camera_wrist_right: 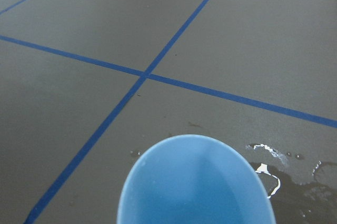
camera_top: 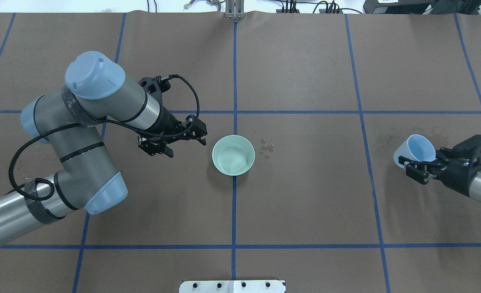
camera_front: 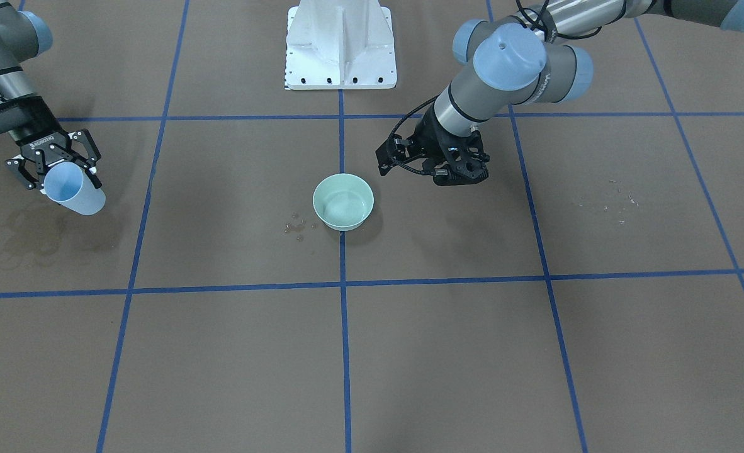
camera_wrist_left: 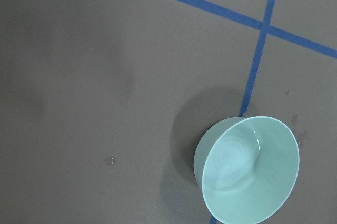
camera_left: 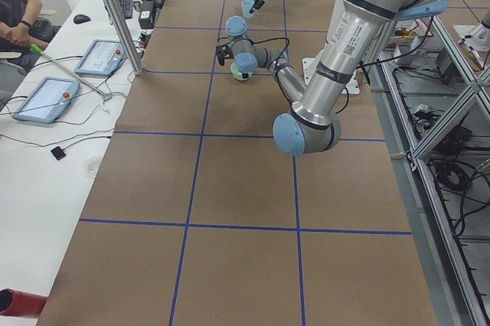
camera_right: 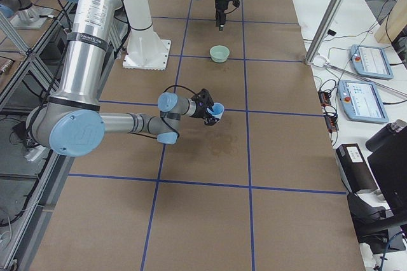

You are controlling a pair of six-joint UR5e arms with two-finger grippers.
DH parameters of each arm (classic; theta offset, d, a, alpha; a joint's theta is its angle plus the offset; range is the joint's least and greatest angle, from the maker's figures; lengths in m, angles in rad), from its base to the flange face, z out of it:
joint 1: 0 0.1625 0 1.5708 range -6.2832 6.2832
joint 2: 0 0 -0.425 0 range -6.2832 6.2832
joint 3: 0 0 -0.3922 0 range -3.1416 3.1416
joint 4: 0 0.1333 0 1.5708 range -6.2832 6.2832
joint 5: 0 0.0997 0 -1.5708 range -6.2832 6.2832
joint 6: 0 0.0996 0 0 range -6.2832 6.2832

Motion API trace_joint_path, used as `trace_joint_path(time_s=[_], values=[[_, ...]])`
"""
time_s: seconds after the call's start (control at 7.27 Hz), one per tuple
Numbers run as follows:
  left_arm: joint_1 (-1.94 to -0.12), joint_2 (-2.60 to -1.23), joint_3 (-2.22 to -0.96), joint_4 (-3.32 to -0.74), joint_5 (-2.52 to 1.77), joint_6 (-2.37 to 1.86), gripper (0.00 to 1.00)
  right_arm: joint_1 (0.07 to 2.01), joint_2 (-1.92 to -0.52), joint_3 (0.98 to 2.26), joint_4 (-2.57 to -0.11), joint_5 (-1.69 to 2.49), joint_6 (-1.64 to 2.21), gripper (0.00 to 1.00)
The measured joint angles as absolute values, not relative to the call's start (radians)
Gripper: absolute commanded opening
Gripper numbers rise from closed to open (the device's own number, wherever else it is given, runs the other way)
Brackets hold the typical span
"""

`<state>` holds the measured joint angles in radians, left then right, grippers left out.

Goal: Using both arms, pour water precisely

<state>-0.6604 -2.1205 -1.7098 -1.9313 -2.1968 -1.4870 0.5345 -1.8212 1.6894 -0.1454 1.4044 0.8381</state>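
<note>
My right pincer (camera_top: 408,165) is clenched on a tilted light blue cup (camera_top: 416,149) at the overhead frame's right edge. My left pincer (camera_top: 159,149) hangs left of centre, and its jaws stand wide open. The water (camera_wrist_left: 239,155) shows as faint ripples inside the mint bowl (camera_wrist_left: 202,161) at centre, with stray drops (camera_top: 267,148) beside it.

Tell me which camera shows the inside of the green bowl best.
The left wrist-mounted view: the bowl is largest there, its inside open to the camera, faint rings showing. The overhead and front-facing views show it whole but smaller, the side views tiny, and the right wrist-mounted view not at all.
</note>
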Motion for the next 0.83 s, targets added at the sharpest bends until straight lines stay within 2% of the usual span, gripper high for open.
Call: trace_joint_path(time_s=[0.41, 0.83], values=[[-0.699, -2.094, -1.710, -1.931, -2.204, -1.474, 1.00, 0.530, -1.609, 1.718, -0.383, 1.436, 0.842, 0.00], [-0.749, -2.057, -1.702, -1.930, -2.206, -1.413, 1.00, 0.520, -1.367, 1.776, -0.748, 1.470, 0.890, 0.00]])
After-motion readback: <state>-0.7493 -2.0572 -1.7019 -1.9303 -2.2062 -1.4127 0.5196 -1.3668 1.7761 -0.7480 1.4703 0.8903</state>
